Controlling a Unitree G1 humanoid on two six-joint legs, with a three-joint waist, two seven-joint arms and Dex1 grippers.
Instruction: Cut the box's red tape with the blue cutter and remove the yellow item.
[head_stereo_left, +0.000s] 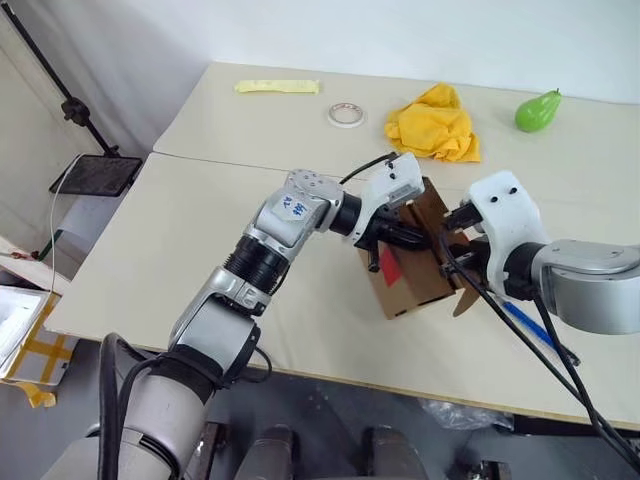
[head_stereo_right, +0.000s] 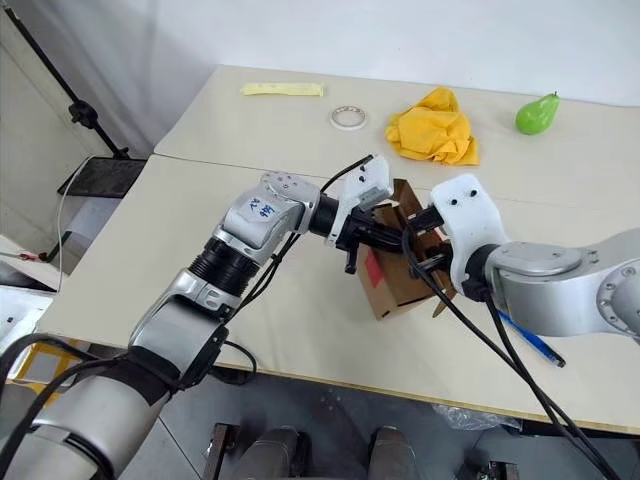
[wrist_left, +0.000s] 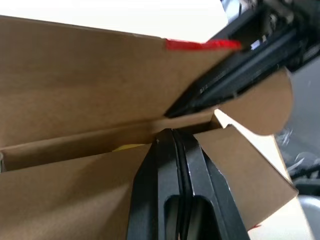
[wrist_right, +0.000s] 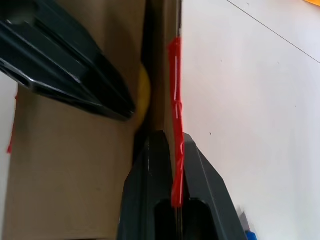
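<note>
My left gripper (head_stereo_left: 412, 238), fingers pressed together with nothing between them, noses into the open top of the box (head_stereo_left: 415, 280), which stands near the front edge of the table (head_stereo_left: 200, 230). On the box's right side, my right gripper (head_stereo_right: 425, 250) is clamped on a cardboard flap that carries a strip of the red tape (wrist_right: 175, 150), apparently holding the box open. More red tape (head_stereo_left: 390, 266) shows on the box's left side. The blue cutter (head_stereo_left: 530, 328) lies flat on the table just right of the box, under my right arm, so by my reading the cutting is over and the step in hand is getting the yellow item out.

The next move, I judge, calls for my left fingers to stay shut and push the left flap open to the left, and for the right to let go of its flap.

The head views show neither the inside of the box nor its contents. The right wrist view does: the yellow item (wrist_right: 143, 95) sits in the box, right beside my left fingers (wrist_right: 65, 65). The left wrist view gives a thin yellow sliver (wrist_left: 127, 147) under a flap. Behind the box, a yellow cloth (head_stereo_left: 433, 125), tape roll (head_stereo_left: 345, 114) and green pear (head_stereo_left: 538, 110) lie well apart from it.
</note>
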